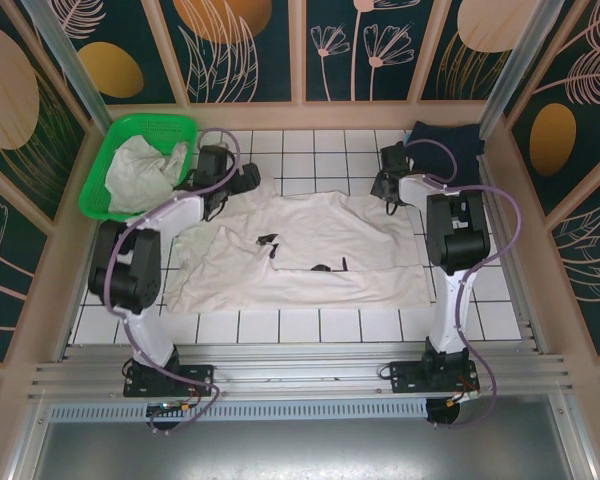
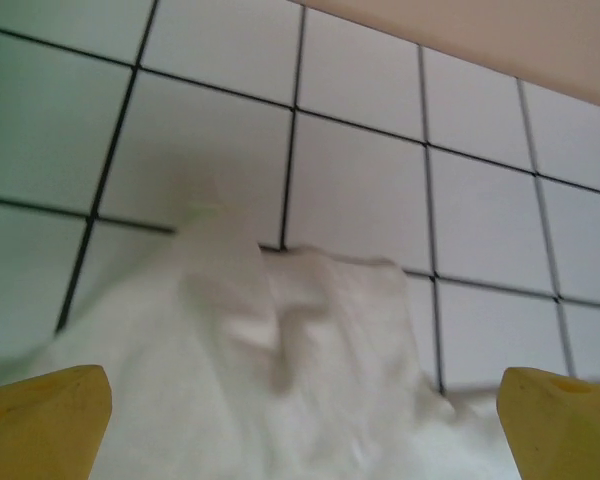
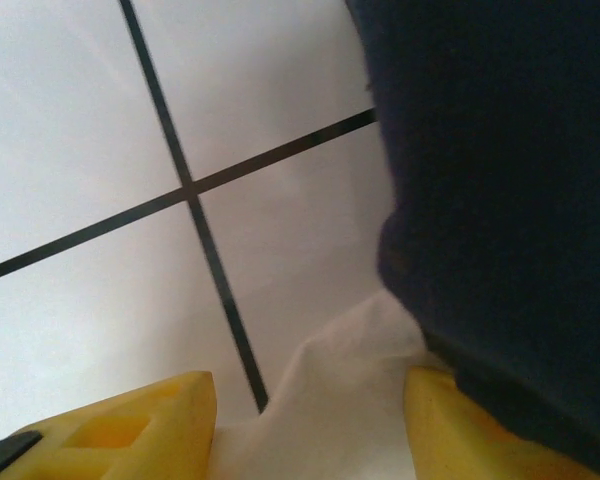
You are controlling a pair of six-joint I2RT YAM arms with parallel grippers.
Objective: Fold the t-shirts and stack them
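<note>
One off-white t-shirt, left hand wide at its edge, right hand half-open astride its corner

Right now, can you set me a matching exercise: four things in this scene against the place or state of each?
Things:
1. green basket
2. navy t-shirt
3. spread off-white t-shirt
4. left gripper

Place or state:
A. far right corner
B. wide open
C. far left corner
D. lying flat in the middle

Pairs: 1-C, 2-A, 3-D, 4-B
</note>
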